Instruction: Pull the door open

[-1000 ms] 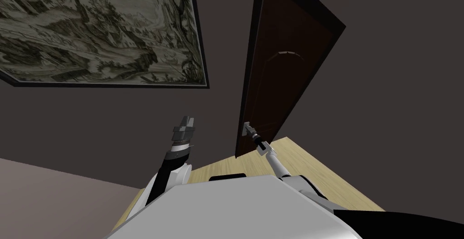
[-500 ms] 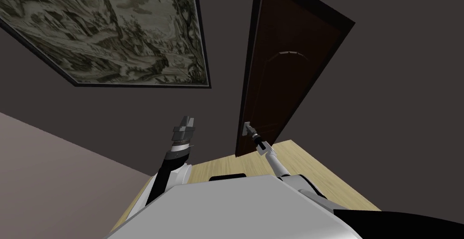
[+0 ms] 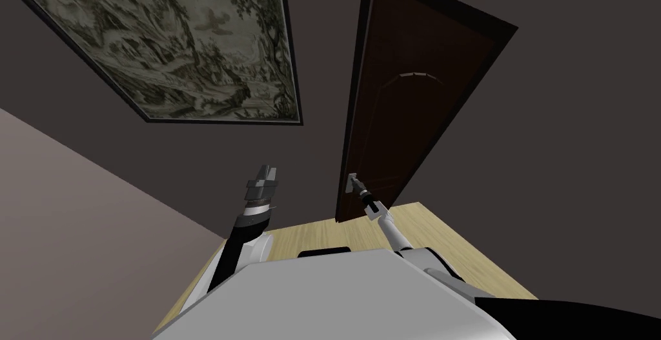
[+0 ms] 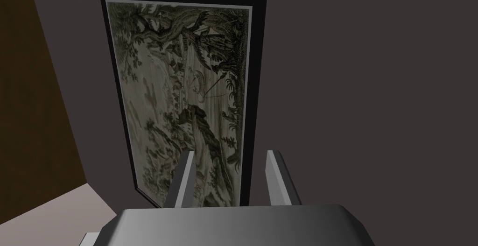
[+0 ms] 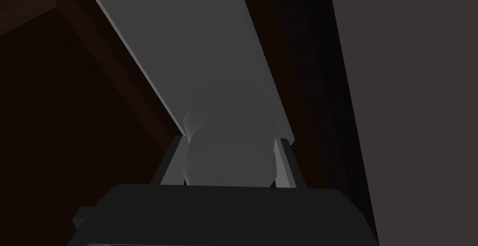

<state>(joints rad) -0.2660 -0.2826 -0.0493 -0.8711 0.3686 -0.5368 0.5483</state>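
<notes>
A dark brown door [image 3: 413, 97] stands shut in the dark wall. Its grey knob [image 5: 228, 161] sits on a grey plate [image 5: 200, 47] near the door's free edge. My right gripper [image 3: 354, 184] is shut on the knob, and its fingers [image 5: 170, 161] press both sides of it. My left gripper [image 3: 264, 176] is raised to the left of the door, clear of it, with its fingers [image 4: 184, 180] open and nothing between them.
A large framed landscape picture [image 3: 193, 46] hangs on the wall left of the door. A light wooden floor [image 3: 445, 239] runs from the door's foot to my base. A paler wall [image 3: 77, 226] closes in on the left.
The whole head view has turned: picture and left wall have shifted right. The door's far edge has shifted further right with the view, but the door is still shut. My right gripper keeps its hold on the knob.
</notes>
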